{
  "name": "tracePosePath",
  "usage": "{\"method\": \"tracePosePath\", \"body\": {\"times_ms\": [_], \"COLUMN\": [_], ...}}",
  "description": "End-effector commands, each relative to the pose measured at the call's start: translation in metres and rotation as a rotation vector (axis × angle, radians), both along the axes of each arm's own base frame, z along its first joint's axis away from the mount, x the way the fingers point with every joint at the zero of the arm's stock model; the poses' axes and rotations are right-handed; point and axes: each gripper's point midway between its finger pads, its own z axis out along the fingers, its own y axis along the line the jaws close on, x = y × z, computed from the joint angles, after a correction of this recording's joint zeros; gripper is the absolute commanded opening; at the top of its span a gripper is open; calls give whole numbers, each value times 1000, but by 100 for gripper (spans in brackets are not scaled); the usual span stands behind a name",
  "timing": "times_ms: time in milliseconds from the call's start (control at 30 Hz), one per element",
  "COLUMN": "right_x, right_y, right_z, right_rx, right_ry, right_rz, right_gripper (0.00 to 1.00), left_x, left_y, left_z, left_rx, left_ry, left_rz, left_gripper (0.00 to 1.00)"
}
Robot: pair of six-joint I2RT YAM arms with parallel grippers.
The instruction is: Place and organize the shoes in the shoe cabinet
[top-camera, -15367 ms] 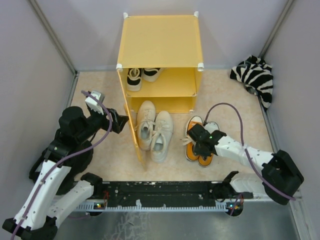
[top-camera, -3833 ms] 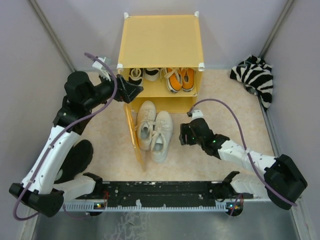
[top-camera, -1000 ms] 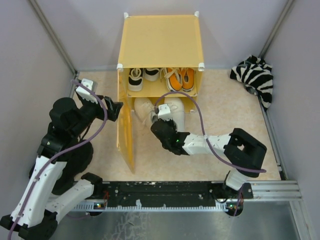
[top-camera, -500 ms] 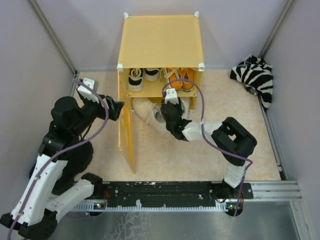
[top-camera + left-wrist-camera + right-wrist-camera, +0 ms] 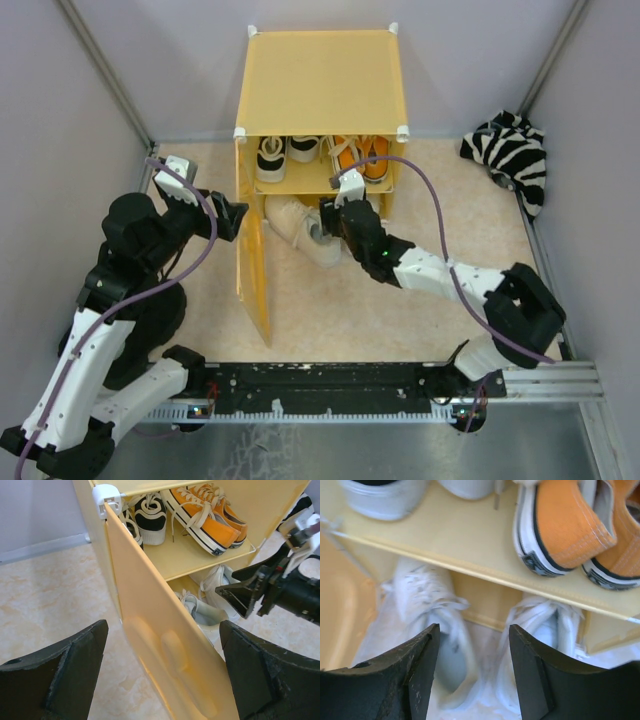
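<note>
The yellow-orange shoe cabinet [image 5: 320, 80] stands at the back with its door [image 5: 250, 270] swung open. Black shoes [image 5: 272, 155] and orange shoes [image 5: 358, 155] sit on its inner shelf [image 5: 455, 540]. The off-white shoes [image 5: 300, 225] lie in the lower compartment, heels sticking out and the left one angled. My right gripper [image 5: 335, 215] hovers open just above them, its fingers [image 5: 420, 670] holding nothing. My left gripper [image 5: 235, 218] stands open on the door's outer side; in the left wrist view the door [image 5: 165, 645] runs between its fingers [image 5: 65, 670], untouched.
A zebra-striped fabric bundle [image 5: 510, 155] lies in the back right corner. Grey walls close in on both sides. The arms' mounting rail [image 5: 330, 385] runs along the near edge. The right arm's purple cable [image 5: 430, 200] arcs beside the cabinet.
My right gripper has opened and let go of an off-white shoe, which now lies under the shelf. Its elbow swung to the right. The left arm has stayed still.
</note>
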Motion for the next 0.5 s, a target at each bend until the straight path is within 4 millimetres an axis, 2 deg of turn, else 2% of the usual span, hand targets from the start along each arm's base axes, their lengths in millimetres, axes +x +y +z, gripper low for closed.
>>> {"method": "tracePosePath", "body": {"times_ms": [0, 167, 267, 467], "right_x": [-44, -71, -72, -67], "right_y": [29, 32, 30, 37], "right_z": [23, -13, -30, -47], "right_rx": [36, -41, -57, -69], "right_ry": [49, 160, 183, 214], "right_rz": [279, 408, 404, 407], "right_gripper": [57, 56, 56, 56], "left_x": [1, 2, 2, 2], "left_y": [2, 1, 0, 2], "left_z": [-6, -7, -7, -9], "left_rx": [26, 26, 25, 33], "left_ry": [11, 12, 16, 25], "left_rz": [6, 6, 4, 11], "left_gripper": [98, 98, 98, 98]}}
